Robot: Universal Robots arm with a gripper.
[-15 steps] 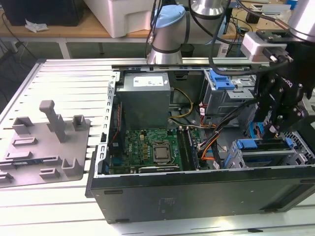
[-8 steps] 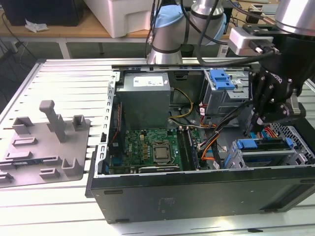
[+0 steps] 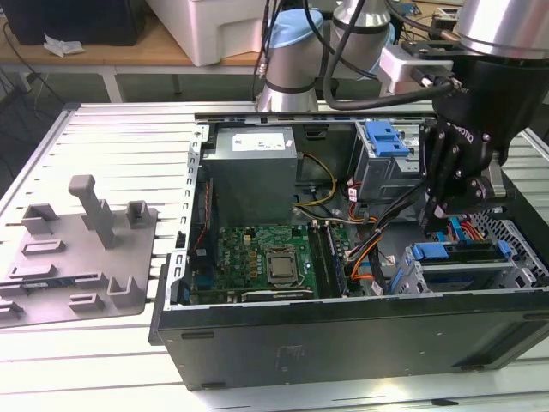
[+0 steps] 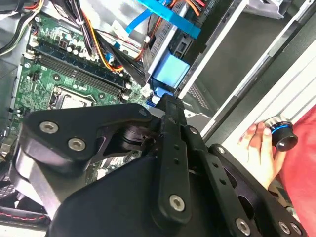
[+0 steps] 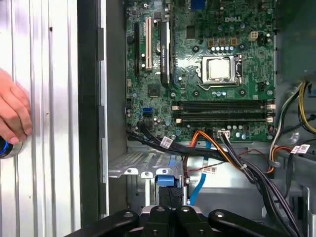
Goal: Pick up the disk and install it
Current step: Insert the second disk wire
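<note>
The step in hand looks like the install, not the pick-up. The disk stands on edge in the drive cage at the near corner of the case, on the exterior view's right. Its blue carrier runs along the far edge. It seems low in the bay, but I cannot tell whether it is fully seated.

The gripper hangs straight over that far edge. In both wrist views the jaws look drawn narrow, with little or no gap, and their tip sits at the carrier's blue end. This reads more as pressing or resting on it than as a grasp. Nothing is pinched between them.

A bundle of cables runs just beside the cage, between it and the motherboard. A hand rests on the tabletop outside the case wall, on a small round knob-like thing.

Any further move here would call for a straight, even push in line with the bay. The jaws would need to stay clear of the cables and the cage's thin metal edges.
</note>
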